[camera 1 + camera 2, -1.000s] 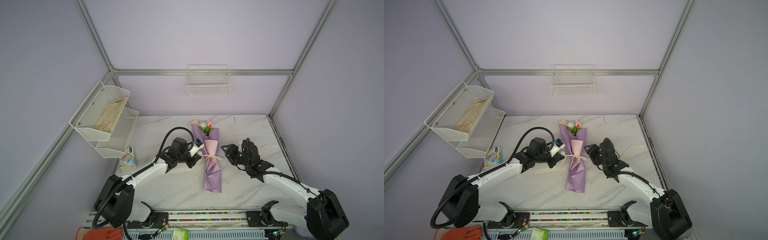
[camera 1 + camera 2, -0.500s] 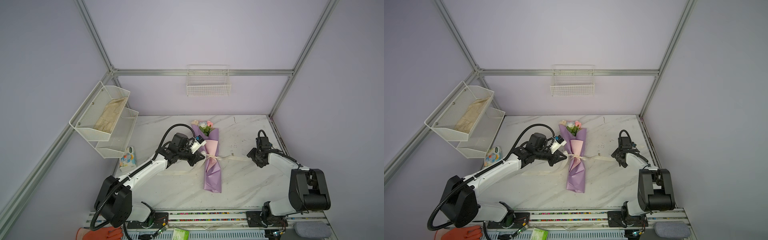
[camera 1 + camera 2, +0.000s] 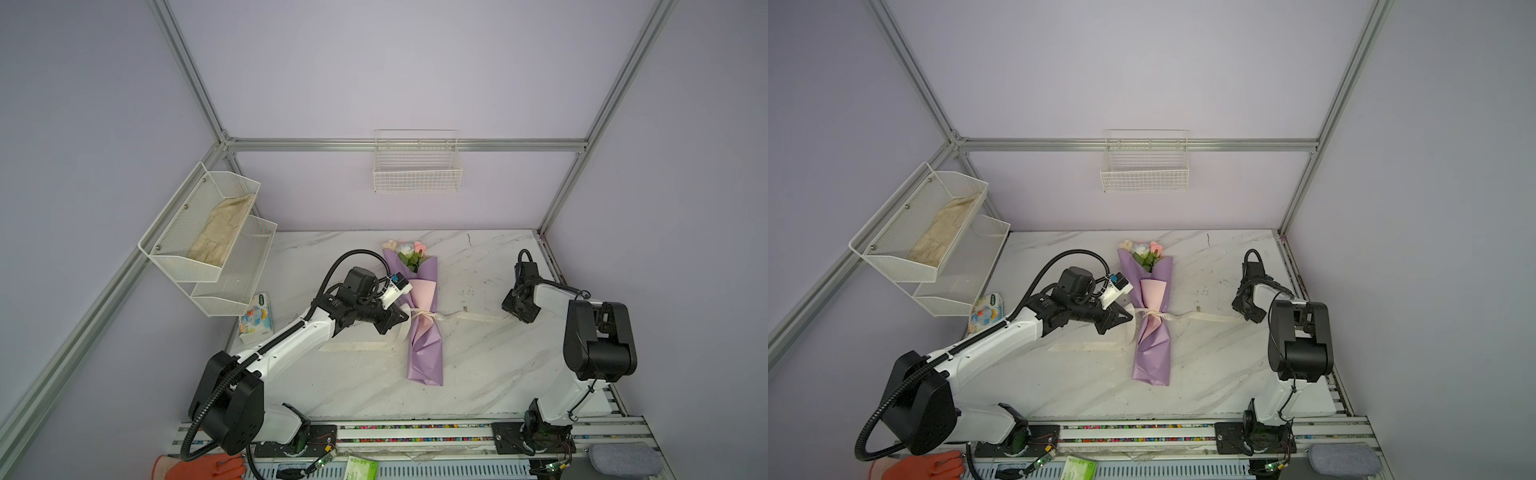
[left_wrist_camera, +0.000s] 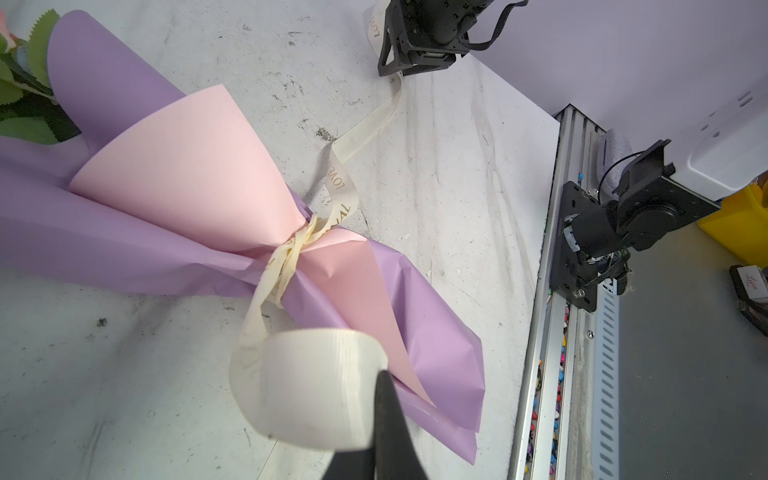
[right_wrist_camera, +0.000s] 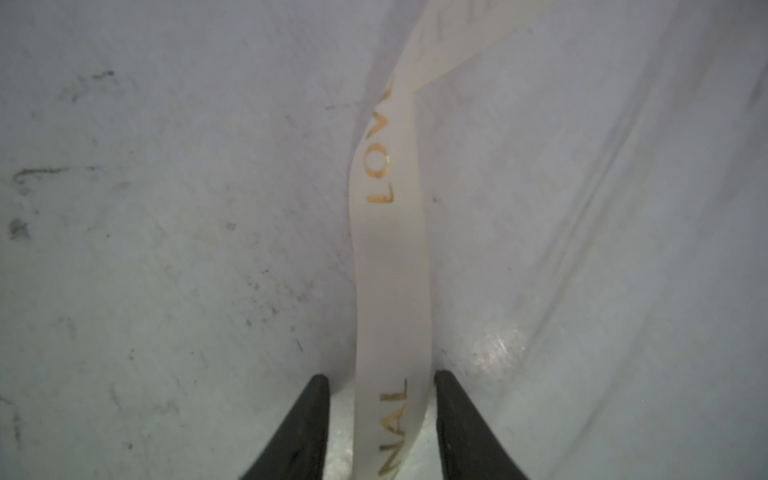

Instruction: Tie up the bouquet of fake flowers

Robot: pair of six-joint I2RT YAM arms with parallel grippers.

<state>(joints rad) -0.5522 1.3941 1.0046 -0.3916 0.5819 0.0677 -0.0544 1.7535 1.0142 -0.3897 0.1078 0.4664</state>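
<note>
Currently reaching well above table (image 3: 478,374) with left arm, left gripper (image 4: 381,374) clamped tight on ribbon (image 4: 338,178) loop just beside bouquet (image 3: 424,299), lying mid-table. Folded elbow-high with right arm, right gripper (image 5: 380,376) parted, astride ribbon tail. Counted: two arms, one bouquet, one ribbon.

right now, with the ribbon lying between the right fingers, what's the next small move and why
Probably close the right gripper on the ribbon. Its jaws straddle the ribbon with a gap on each side, so nothing is gripped there yet. The left gripper is shut on the other side, and the ribbon wraps the bouquet, so a grip here would allow a tightening pull.
</note>
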